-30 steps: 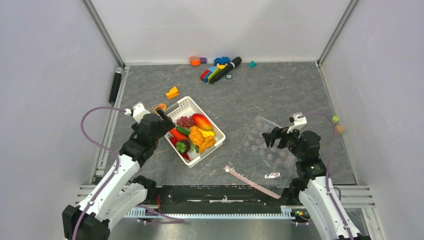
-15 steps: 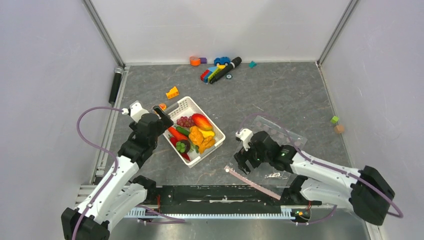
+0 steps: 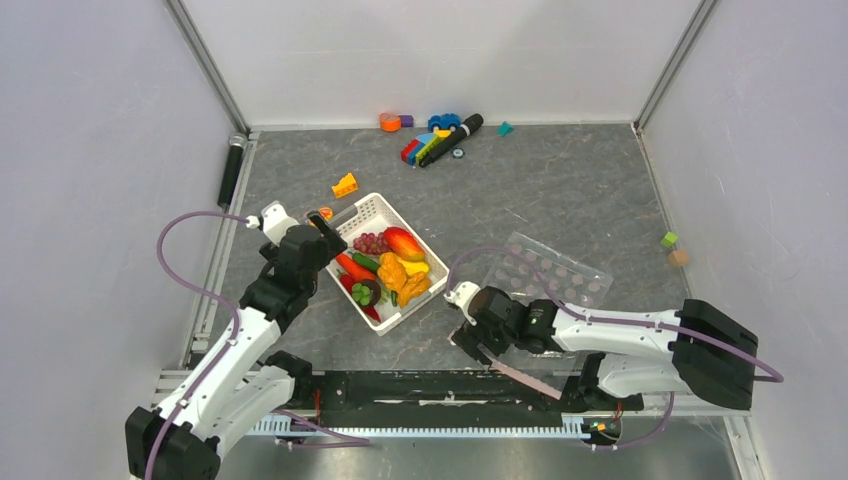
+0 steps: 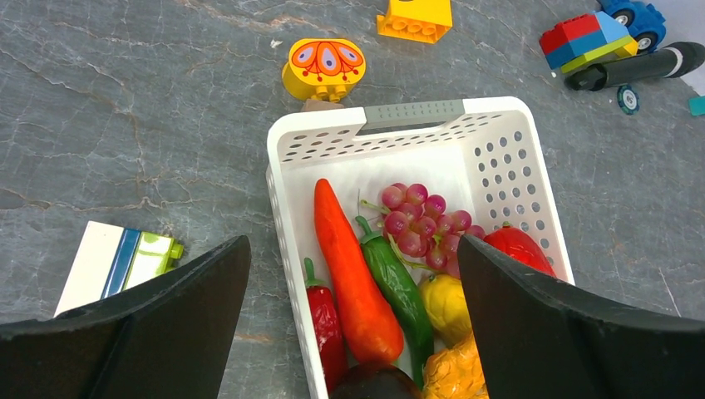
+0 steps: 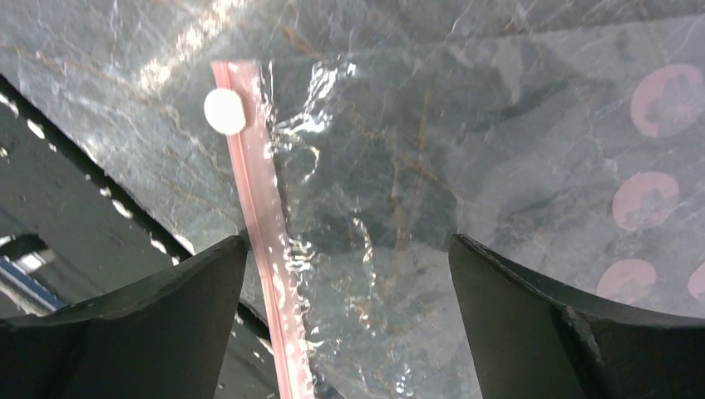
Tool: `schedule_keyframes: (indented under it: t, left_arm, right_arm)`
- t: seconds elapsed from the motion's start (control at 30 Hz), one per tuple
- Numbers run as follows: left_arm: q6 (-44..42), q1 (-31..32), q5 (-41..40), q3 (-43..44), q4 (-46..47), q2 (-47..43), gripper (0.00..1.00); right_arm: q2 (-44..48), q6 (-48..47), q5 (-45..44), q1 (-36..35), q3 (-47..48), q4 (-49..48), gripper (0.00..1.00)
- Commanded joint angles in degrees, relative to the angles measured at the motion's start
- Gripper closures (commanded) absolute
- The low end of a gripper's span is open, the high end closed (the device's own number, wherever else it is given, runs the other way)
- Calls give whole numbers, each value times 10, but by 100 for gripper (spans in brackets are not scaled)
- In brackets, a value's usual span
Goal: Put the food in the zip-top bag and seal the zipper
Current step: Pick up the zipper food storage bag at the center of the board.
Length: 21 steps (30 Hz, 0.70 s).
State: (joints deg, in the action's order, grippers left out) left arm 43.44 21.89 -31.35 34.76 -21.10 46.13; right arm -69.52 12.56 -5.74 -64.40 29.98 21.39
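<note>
**Markings.** The zip-top bag (image 3: pixel 562 281) is clear plastic printed with pale pink dots. A yellow block (image 4: pixel 324 66) bears an orange petal pattern. A white piece (image 4: pixel 123 261) at the left edge of the left wrist view carries blue and green stripes. None of these shows lettering that can be read.

**Containers.** The white slotted basket (image 3: pixel 372 208) stands left of centre in the top view and has a grey handle at its far end. All the food (image 3: pixel 390 268) in view lies inside it:
- purple grapes (image 4: pixel 420 224)
- an orange carrot (image 4: pixel 349 274)
- a green chilli (image 4: pixel 397 287)
- a red chilli (image 4: pixel 327 320)
- a yellow fruit (image 4: pixel 445 303)
- a red mango (image 4: pixel 517 248)
- a knobbly orange piece (image 4: pixel 453 374)

The bag lies flat on the table in the lower right of the top view, well apart from the basket. The zipper (image 5: pixel 264 224) is a pink strip along the bag's lower-left edge, with a white round tab (image 5: pixel 224 110) at its upper end.

**End effectors.**
- The left gripper (image 4: pixel 351 245) is released, jaws spread wide. It hangs over the basket's left end and grasps nothing.
- The right gripper (image 5: pixel 347 245) is also released, jaws wide. It sits low over the bag's zipper edge, with the strip just inside its left finger. Whether it touches the bag cannot be told.

**Other items.** Toy blocks and a car (image 3: pixel 430 140) lie at the top centre of the table.
</note>
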Motion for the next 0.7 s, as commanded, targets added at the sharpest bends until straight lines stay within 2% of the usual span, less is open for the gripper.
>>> schedule_keyframes:
  t: [0.0, 0.2, 0.4, 0.5, 0.57, 0.67]
  left_arm:
    - [-16, 0, -17, 4, 22, 6, 0]
    - [-19, 0, -17, 7, 20, 4, 0]
    - [-23, 1, -5, 5, 20, -4, 0]
    - [-35, 0, 8, 7, 25, -10, 0]
    - [-45, 0, 30, 3, 39, -17, 0]
    - [-86, 0, 145, -10, 94, -28, 0]
  right_arm:
    - [-38, 23, -63, 0, 2, -14, 2]
    - [-39, 39, -63, 43, -15, -45, 27]
    - [-38, 41, -27, 118, -44, -113, 70]
    - [-39, 45, -17, 143, -44, -139, 85]
    - [-30, 45, -19, 153, -43, -161, 91]
    - [-4, 51, -27, 168, -39, -197, 99]
